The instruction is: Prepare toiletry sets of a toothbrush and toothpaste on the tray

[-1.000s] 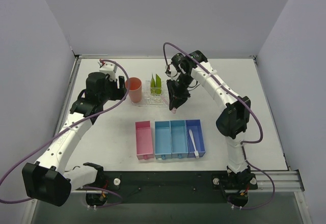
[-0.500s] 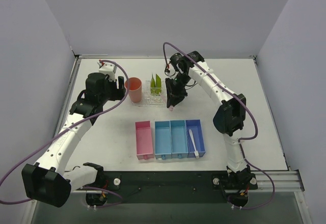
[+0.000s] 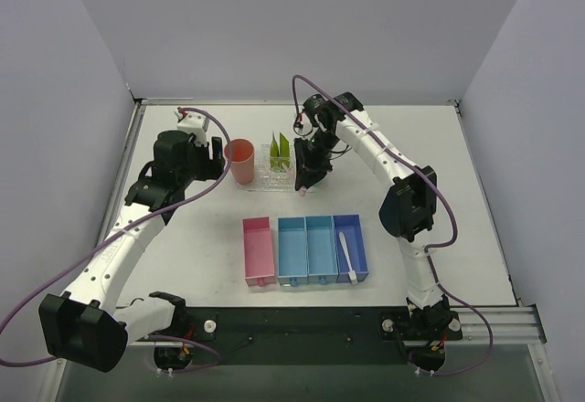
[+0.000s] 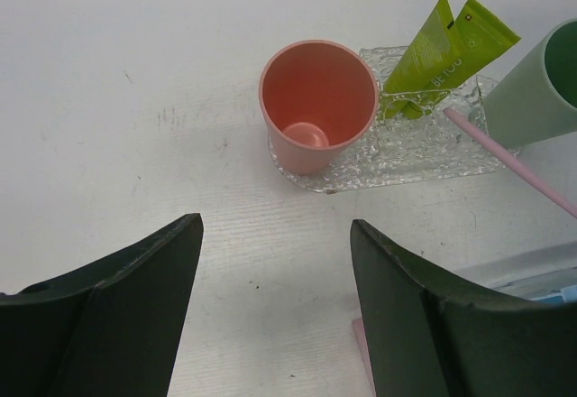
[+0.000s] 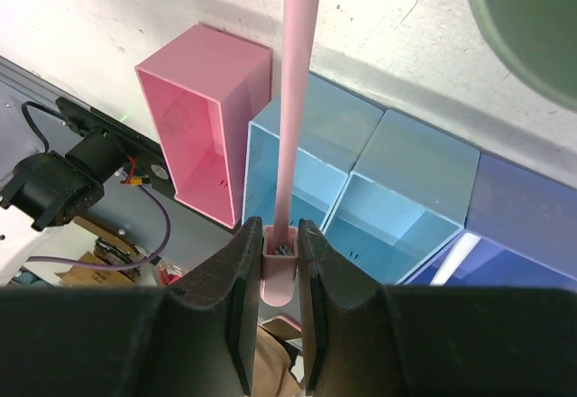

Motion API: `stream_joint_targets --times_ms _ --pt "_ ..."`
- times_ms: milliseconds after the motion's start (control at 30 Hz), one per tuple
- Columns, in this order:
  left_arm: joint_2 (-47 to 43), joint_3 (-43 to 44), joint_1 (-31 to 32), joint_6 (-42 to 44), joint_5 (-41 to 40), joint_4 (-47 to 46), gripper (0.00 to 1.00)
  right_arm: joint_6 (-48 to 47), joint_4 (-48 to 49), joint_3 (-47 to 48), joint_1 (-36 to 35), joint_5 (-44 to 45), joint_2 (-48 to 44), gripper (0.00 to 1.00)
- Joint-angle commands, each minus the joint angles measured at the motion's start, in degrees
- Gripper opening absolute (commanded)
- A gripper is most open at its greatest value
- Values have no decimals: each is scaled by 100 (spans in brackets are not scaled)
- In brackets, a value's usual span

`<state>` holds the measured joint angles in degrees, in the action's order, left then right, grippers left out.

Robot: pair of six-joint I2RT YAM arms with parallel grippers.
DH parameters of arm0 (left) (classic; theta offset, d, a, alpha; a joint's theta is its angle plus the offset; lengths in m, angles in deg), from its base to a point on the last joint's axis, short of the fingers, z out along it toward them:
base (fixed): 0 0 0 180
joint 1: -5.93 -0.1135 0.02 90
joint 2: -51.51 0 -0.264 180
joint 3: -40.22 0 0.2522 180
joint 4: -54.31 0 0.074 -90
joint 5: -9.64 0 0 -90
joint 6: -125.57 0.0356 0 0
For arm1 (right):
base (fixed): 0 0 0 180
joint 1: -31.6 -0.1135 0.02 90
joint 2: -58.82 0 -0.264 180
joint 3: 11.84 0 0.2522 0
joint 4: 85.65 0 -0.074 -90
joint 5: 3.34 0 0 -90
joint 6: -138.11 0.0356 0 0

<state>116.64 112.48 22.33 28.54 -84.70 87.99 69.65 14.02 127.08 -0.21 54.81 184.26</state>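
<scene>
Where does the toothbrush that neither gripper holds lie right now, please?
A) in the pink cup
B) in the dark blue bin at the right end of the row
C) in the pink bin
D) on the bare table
B: the top view shows the loose toothbrush lying in the dark blue bin, while the right gripper is shut on the held toothbrush.

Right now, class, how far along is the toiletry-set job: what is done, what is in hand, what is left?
Done: both toothpaste tubes stand on the tray between the pink cup and green cup. In hand: the right gripper grips one toothbrush near the green cup. Left: placing it, then the second toothbrush, lying in the dark blue bin. The left gripper is open.
</scene>
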Motion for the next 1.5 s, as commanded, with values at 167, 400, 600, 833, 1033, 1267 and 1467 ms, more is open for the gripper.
stream_joint_targets --times_ms 167,400,600,833,1033,1267,1467 --pt "-167 -23 -67 52 -76 -173 77 105 -120 263 79 -189 243 0" --pt "-158 -23 -85 52 -76 -173 77 175 -50 430 131 -189 357 0" --pt "-158 -5 -111 52 -76 -173 77 210 3 447 184 -268 428 0" --pt "-149 -5 -120 35 -67 -182 77 254 65 474 237 -382 516 0" --pt "-149 -5 -120 44 -67 -164 77 289 100 562 254 -435 612 0" --pt "-140 4 -120 44 -67 -164 77 412 214 685 307 -488 709 0" --pt "-140 4 -129 44 -76 -147 77 518 328 711 360 -515 735 1"
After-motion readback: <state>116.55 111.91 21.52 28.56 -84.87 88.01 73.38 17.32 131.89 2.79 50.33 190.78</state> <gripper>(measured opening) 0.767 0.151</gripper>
